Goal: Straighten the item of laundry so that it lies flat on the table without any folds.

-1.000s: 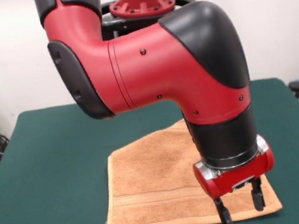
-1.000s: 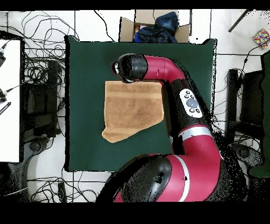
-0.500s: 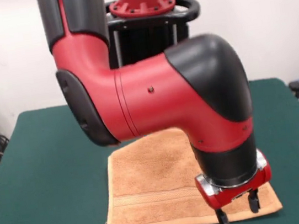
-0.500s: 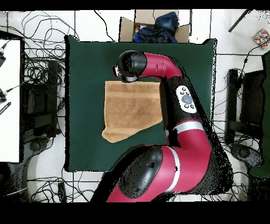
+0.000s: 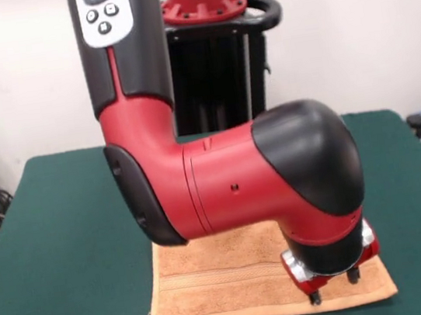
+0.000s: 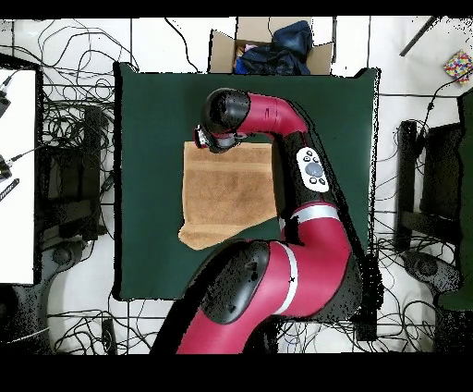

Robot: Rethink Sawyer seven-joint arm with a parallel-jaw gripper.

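The orange-tan towel [image 5: 212, 282] lies on the dark green table [image 5: 48, 227]; my arm hides much of it in the front view. In the overhead view the towel [image 6: 226, 189] has a slanted edge on the side near the robot's base, where a corner looks folded. My gripper [image 5: 335, 287] is low over the towel's near right corner in the front view, its fingertips [image 5: 315, 298] apart and at the cloth. In the overhead view the gripper [image 6: 209, 140] is at the towel's top left corner. It holds nothing that I can see.
The black pedestal [image 5: 213, 63] stands at the table's far side. In the overhead view a cardboard box with dark clothes [image 6: 268, 46] sits beyond the table's top edge, a white desk [image 6: 17, 176] stands at the left, and cables lie on the floor around.
The arm has come down, bringing the gripper onto the towel's corner. The upper arm has swung upright. The towel has not moved.
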